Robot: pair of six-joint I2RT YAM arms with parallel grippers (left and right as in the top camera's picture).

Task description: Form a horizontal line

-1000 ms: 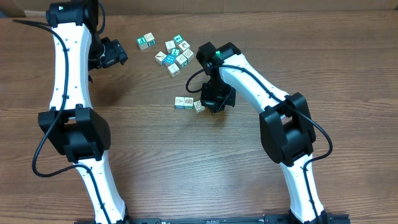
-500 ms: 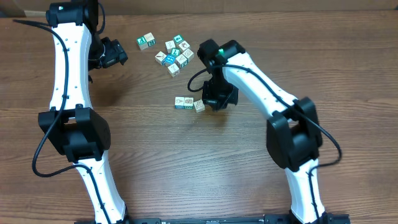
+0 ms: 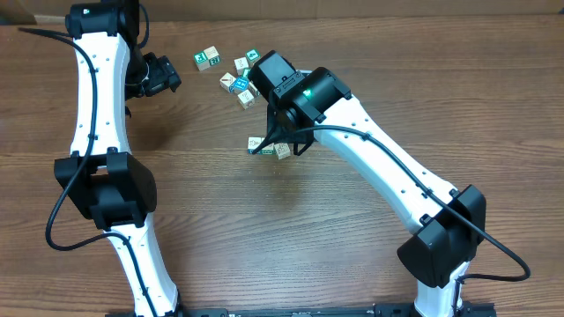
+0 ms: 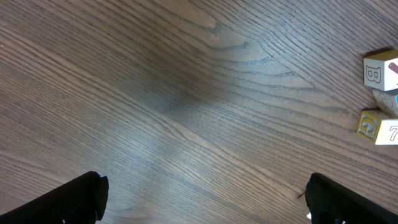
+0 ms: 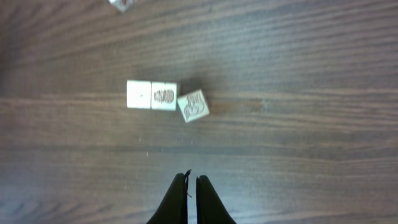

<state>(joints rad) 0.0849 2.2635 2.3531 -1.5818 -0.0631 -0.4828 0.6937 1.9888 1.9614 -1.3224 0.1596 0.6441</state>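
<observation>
1. Overhead view: the table (image 3: 264, 229) is matte brown wood with long, dark, wavy grain.
2. The horizontal line (image 5: 164, 97) is a short row of three tiny cubes with cream top faces and faint printed pictures. It lies near the table's middle.
3. In the right wrist view, the two left cubes sit square and touch side to side. The third meets the second at a corner, turned askew and slightly lower.
4. From overhead, the white-shelled right arm (image 3: 379, 163) partly covers that row, and teal shows on the cubes' sides.
5. Farther back lies the bunch of cubes (image 3: 238, 84), an irregular cream-and-teal cluster. Two touching cubes sit apart to its left.
6. The right gripper (image 5: 191, 182) has slim black fingers pressed together with nothing between them. It points toward the row but stays apart from it.
7. The left gripper (image 4: 205, 183) is spread wide, with blunt black tips at the view's lower corners and bare wood between them.
8. Two lettered cubes (image 4: 382, 70) show at the right edge of the left wrist view.
</observation>
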